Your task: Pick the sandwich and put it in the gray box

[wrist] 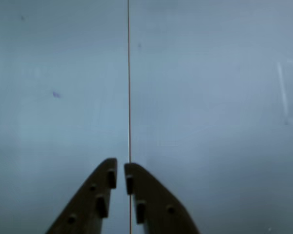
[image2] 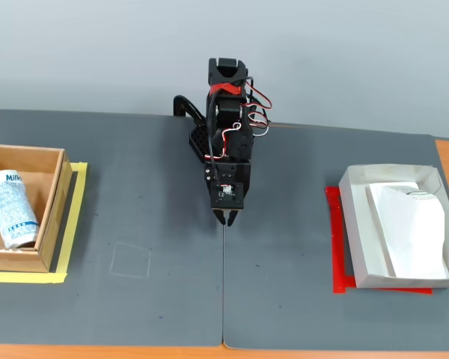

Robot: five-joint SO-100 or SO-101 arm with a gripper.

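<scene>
- Gray matting covers the tabletop (image2: 135,187), and my hand (image2: 229,220) hangs over its middle, pointing down at the seam (image2: 224,284) where two mats meet.
- My hand is closed and empty: in the wrist view my hand (wrist: 120,174) shows its two dark fingers (wrist: 95,200) drawn together at the tips, with only a sliver of gap and nothing between them.
- White and flat, the sandwich (image2: 411,228) lies well apart from my hand, far off to the right in the fixed view, resting inside the gray box (image2: 357,247).
- Its broad end sits toward the near wall of the box, its narrower end, with a small gray label, toward the far wall.
- The gray box stands on a red taped outline (image2: 334,239) near the right edge of the mat.
- On the opposite side, at the left edge of the fixed view, a brown cardboard box (image2: 51,202) sits within a yellow taped outline (image2: 73,217) and holds a white-and-blue milk carton (image2: 10,209) lying on its side.
- A faint chalked square (image2: 131,262) marks the mat between the brown cardboard box and my hand, nearer the front edge.
- The wrist view takes in only bare mat, the seam running straight up from my fingertips, and a pale line at the right edge.
</scene>
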